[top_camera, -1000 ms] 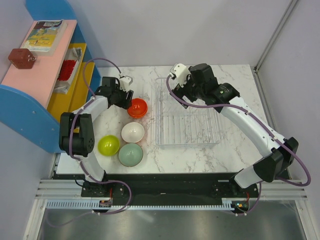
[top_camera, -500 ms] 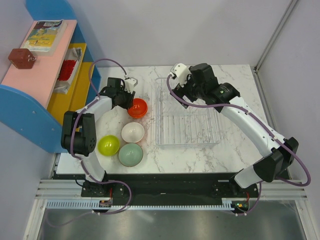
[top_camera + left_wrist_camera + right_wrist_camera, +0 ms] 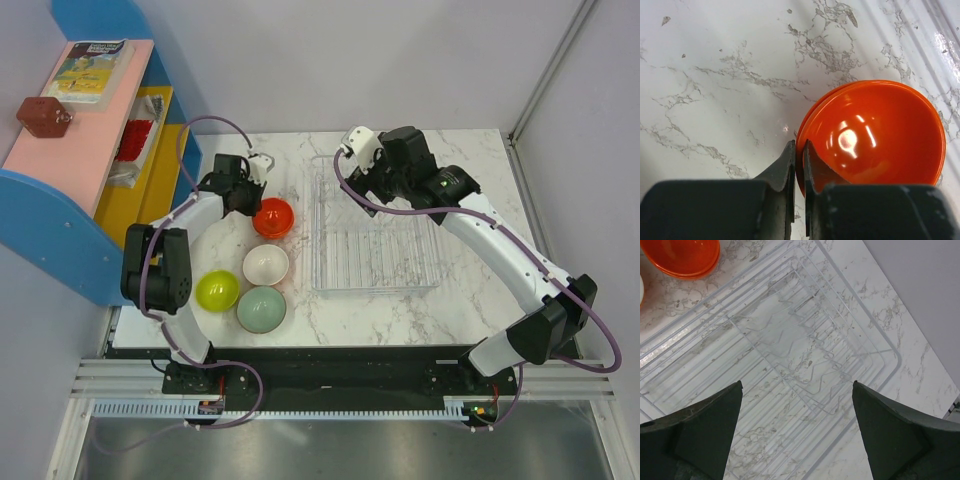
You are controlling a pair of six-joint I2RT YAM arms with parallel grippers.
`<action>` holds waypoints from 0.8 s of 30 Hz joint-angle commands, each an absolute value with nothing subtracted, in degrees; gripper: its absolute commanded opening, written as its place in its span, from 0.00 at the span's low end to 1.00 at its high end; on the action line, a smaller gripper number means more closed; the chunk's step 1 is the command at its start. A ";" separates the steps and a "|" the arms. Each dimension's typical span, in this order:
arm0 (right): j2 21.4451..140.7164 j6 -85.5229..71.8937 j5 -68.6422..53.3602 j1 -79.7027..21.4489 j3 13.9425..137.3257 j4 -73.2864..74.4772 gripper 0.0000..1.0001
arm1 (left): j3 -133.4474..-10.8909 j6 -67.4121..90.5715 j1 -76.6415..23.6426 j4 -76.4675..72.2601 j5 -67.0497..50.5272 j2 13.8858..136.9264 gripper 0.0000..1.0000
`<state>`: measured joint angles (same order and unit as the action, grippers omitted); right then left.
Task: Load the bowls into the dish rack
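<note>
Left tool [image 3: 798, 150] is clamped on the near rim of the orange bowl [image 3: 875, 135]: one finger outside the wall, one inside, with almost no gap between them. A rim pinch makes sense, since the bowl is too wide to span and glossy enough to slip from any other grip. The left wrist view shows a double edge on the bowl's left side, so it's probably two nested bowls. If so, the pinch may catch both walls or only the top one; can't tell which.

The bowl sits on the desk [image 3: 460, 290], directly ahead of the left tool's fingers and not lifted as far as I can see.

Right tool [image 3: 796, 385] has its jaws spread wide and holds nothing. It hangs over the far end of the dish rack [image 3: 790, 340], probably parked clear of the drop zone or waiting for a handoff.

The rack is directly under the right tool and just to the right of the left tool's bowl. No bowls are in it, so the task is at pick one.

Behind the left tool, towards its base, are the white-inside bowl [image 3: 266, 264], lime-yellow bowl [image 3: 217, 289] and grey-green bowl [image 3: 261, 308], clustered and untouched.

Text: the book [image 3: 88, 68] on the shelf unit [image 3: 60, 150], well off to the left tool's left, has a printed cover, too small to read. No brands or labels legible on the bowls, rack or arms.
</note>
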<state>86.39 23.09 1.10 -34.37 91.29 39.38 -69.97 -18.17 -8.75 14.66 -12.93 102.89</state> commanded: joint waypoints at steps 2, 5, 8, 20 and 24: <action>85.96 21.89 0.35 -34.19 91.23 37.26 0.98 | -73.65 -18.46 -8.88 15.82 -13.09 98.44 0.02; 86.22 21.71 0.18 -34.28 91.23 37.18 0.98 | -75.32 -18.54 -8.88 17.83 -15.38 97.30 0.02; 86.66 21.18 0.09 -34.10 91.41 37.09 0.98 | -76.20 -18.63 -8.88 18.72 -16.87 95.63 0.02; 90.34 -2.34 -24.23 -25.41 92.02 27.70 0.98 | -75.15 -18.98 -9.05 20.13 -44.89 87.46 0.02; 93.42 -10.27 -39.77 -21.80 90.71 24.00 0.98 | -74.45 -18.81 -11.07 18.55 -48.60 85.26 0.02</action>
